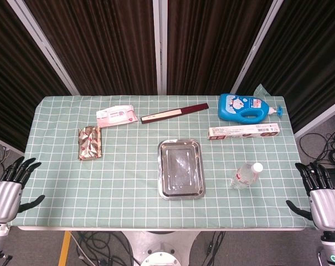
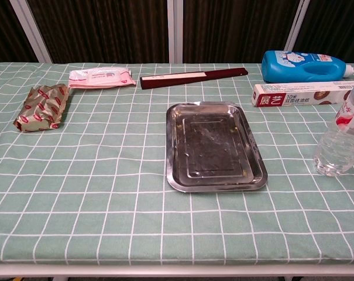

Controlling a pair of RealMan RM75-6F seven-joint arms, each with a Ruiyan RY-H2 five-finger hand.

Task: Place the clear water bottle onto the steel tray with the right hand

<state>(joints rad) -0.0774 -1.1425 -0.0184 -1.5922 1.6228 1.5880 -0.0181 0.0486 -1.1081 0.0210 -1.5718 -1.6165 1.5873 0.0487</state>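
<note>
The clear water bottle [image 1: 247, 175] with a white cap and red label stands on the checked cloth, right of the steel tray [image 1: 181, 168]. In the chest view the bottle [image 2: 343, 136] is at the right edge and the tray [image 2: 214, 146] lies empty in the middle. My right hand [image 1: 320, 191] hangs off the table's right front corner, fingers apart, holding nothing, well right of the bottle. My left hand [image 1: 11, 183] is off the left front corner, also with fingers spread and empty. Neither hand shows in the chest view.
Along the back lie a blue detergent bottle [image 1: 245, 107], a long foil box [image 1: 243, 132], a dark red flat stick [image 1: 175, 113], a pink wipes pack [image 1: 117, 116] and a shiny snack bag [image 1: 90, 142]. Cables trail on the floor.
</note>
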